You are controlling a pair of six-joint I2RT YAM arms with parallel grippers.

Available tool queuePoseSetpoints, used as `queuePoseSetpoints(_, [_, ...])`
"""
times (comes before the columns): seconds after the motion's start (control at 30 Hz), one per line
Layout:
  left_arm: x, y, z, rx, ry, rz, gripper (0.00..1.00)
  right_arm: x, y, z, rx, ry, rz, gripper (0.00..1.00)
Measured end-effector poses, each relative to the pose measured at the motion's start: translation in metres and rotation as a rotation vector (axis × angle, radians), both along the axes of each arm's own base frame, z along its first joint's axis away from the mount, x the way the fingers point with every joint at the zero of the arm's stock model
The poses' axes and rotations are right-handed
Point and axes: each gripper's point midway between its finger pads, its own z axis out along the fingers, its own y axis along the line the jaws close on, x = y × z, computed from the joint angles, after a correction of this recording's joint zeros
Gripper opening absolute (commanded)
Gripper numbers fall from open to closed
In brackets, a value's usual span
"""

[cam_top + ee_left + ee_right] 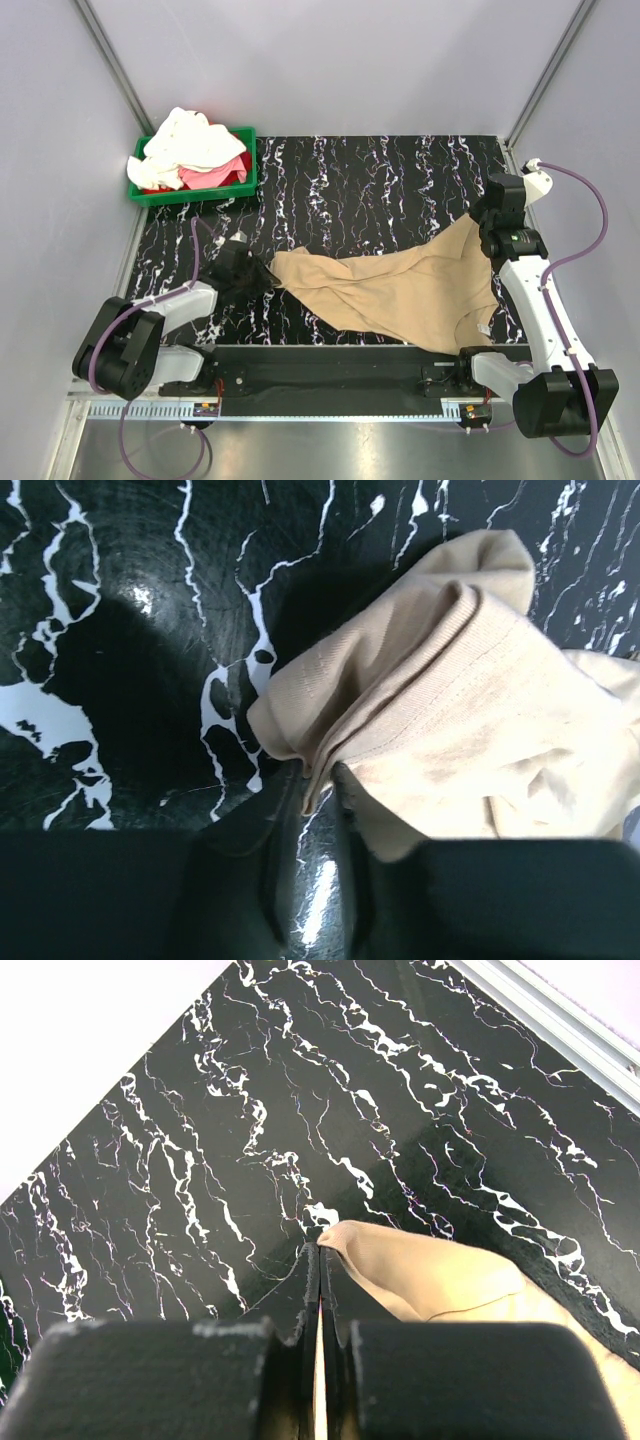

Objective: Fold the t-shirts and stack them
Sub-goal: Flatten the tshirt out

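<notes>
Your left gripper (315, 780) pinches a fold at the left end of the tan t-shirt (390, 285), jaws narrowly apart. Your right gripper (320, 1260), fully closed, clamps its far right corner.

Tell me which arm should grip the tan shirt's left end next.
Left. Its fingers straddle the tan shirt hem at that end, while the right fingers are shut on the opposite end.
</notes>
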Motion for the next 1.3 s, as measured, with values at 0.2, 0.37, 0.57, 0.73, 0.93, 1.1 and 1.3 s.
queuePoseSetpoints(0.2, [-0.005,0.002,0.002,0.017,0.027,-0.006,0.3,0.0,0.0,0.0,0.001,0.0,0.0,0.0])
queuePoseSetpoints(0.37, [-0.002,-0.002,0.013,0.008,0.013,-0.012,0.17,0.0,0.002,-0.004,0.011,0.004,0.006,0.0])
queuePoseSetpoints(0.57, [-0.006,-0.003,0.011,0.017,0.022,-0.024,0.01,-0.001,0.003,-0.01,0.017,0.017,0.008,0.0])
queuePoseSetpoints(0.73, [-0.007,-0.002,0.012,0.022,0.03,-0.026,0.0,-0.002,0.003,-0.011,0.017,0.018,0.008,0.0])
queuePoseSetpoints(0.93, [0.03,-0.013,0.097,0.01,-0.05,-0.032,0.0,0.005,0.003,0.007,0.02,0.021,0.006,0.0])
queuePoseSetpoints(1.1, [0.099,-0.014,0.295,-0.079,-0.427,0.006,0.0,0.038,0.003,0.098,0.012,-0.123,0.006,0.0])
queuePoseSetpoints(1.3, [0.108,0.023,0.471,-0.145,-0.762,0.094,0.0,0.033,-0.002,0.235,-0.009,-0.401,-0.007,0.0])
